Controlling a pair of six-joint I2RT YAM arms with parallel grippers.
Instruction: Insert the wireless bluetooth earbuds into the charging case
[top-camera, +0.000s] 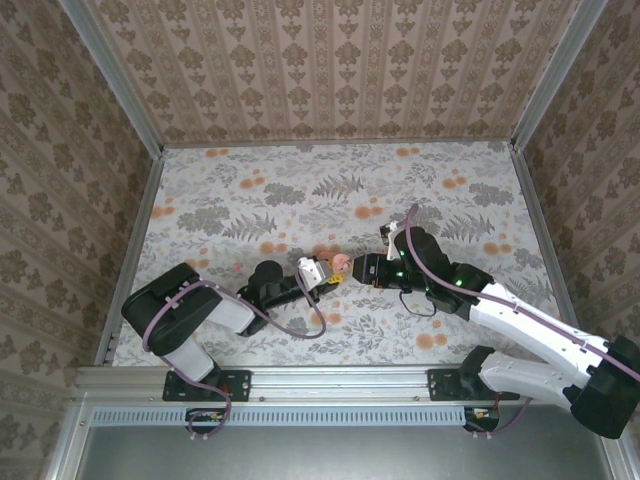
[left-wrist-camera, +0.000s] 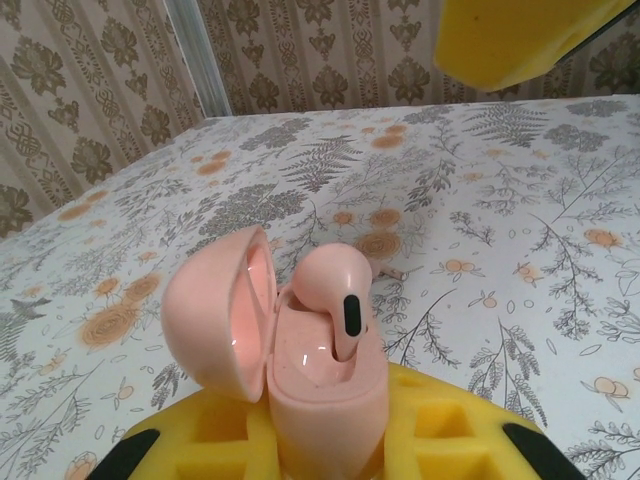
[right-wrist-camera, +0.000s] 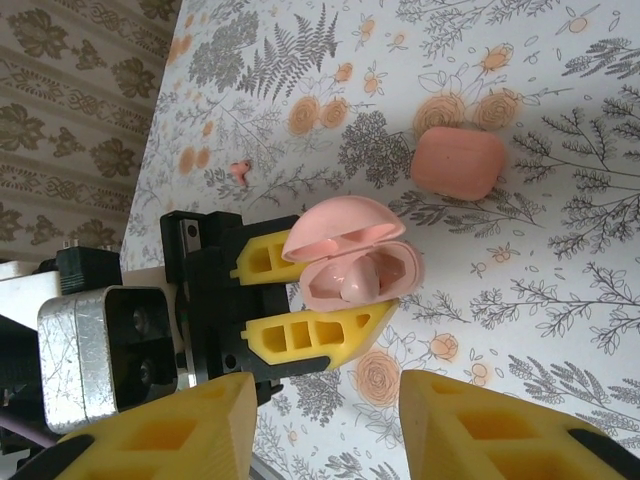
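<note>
The left claw (left-wrist-camera: 325, 440) is clamped tight on the charging case (left-wrist-camera: 320, 390), holding it over the tabletop (top-camera: 250, 190) around the middle, a bit to the near side, with the lid flipped open. One earbud (left-wrist-camera: 335, 298) is standing in its well but isn't seated imo: the head pokes well above the rim and leans. The right claw (right-wrist-camera: 328, 400) sits just right of the case, jaws apart with nothing between them.

What worries me: if the right claw presses that bud off-centre, it could pop out or jam crooked. Push too hard and the case may twist in the left claw's grip. A finger could also clip the lid and fold it onto the bud.

The other earbud (right-wrist-camera: 240, 170) lies on the tabletop, apart from the case. It's tiny and glossy, so easy to flick away. There's also a closed pink pod (right-wrist-camera: 458, 162) nearby that could get mistaken for the case.
</note>
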